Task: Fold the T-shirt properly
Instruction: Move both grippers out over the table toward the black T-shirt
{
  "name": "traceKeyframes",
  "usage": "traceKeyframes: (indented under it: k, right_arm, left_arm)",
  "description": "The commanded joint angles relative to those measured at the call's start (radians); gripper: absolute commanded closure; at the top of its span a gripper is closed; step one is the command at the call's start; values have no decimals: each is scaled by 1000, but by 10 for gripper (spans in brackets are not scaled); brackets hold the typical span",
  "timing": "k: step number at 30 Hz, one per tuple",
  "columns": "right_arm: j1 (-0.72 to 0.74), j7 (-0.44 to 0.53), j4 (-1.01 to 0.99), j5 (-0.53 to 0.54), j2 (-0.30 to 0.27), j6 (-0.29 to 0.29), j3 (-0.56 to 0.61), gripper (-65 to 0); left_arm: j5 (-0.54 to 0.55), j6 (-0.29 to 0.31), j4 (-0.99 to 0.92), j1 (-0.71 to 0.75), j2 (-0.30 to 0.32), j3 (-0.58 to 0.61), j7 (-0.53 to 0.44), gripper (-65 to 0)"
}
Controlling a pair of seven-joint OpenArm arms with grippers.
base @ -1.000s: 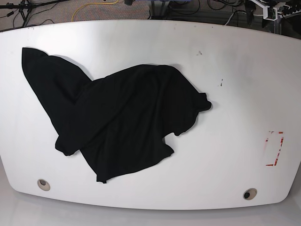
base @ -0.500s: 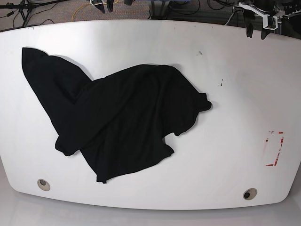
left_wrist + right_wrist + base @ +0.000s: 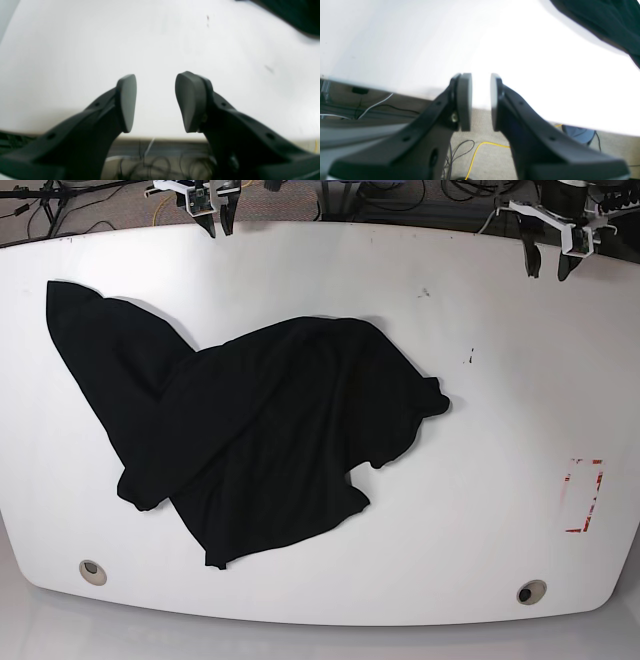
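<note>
One T-shirt (image 3: 260,430), crumpled, unfolded; two tools poised at the far counter (image 3: 500,430) edge.

T-shirt is spread left of centre, long axis running from the far-left corner toward the middle. Right tool (image 3: 215,220), pads slightly parted and empty, is judged nearer the garment. Left tool (image 3: 548,262), spread wider and empty, is held well apart from it, with bare counter between.

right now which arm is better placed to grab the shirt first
Probably the right. The right gripper hangs over the table's far edge nearer the T-shirt; the left gripper is over bare table, farther away.
</note>
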State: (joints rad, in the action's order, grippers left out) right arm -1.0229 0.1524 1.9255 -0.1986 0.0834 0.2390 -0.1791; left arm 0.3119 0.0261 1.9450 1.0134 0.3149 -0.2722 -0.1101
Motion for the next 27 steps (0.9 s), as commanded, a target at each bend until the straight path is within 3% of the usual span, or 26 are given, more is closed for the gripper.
traceKeyframes:
  k: [1,12,27]
  right_arm:
    - [-2,22,19,11,0,2,4,-123]
    - [51,30,14,8,2,4,-1,-123]
    - [188,-41,21,4,-5,6,2,-123]
  left_arm:
    - [4,-2,12,-1,14,-7,-27,-273]
    - [-1,-4,10,-84,20,5,-29,-337]
    - [-11,-10,2,-192,15,3,-27,-303]
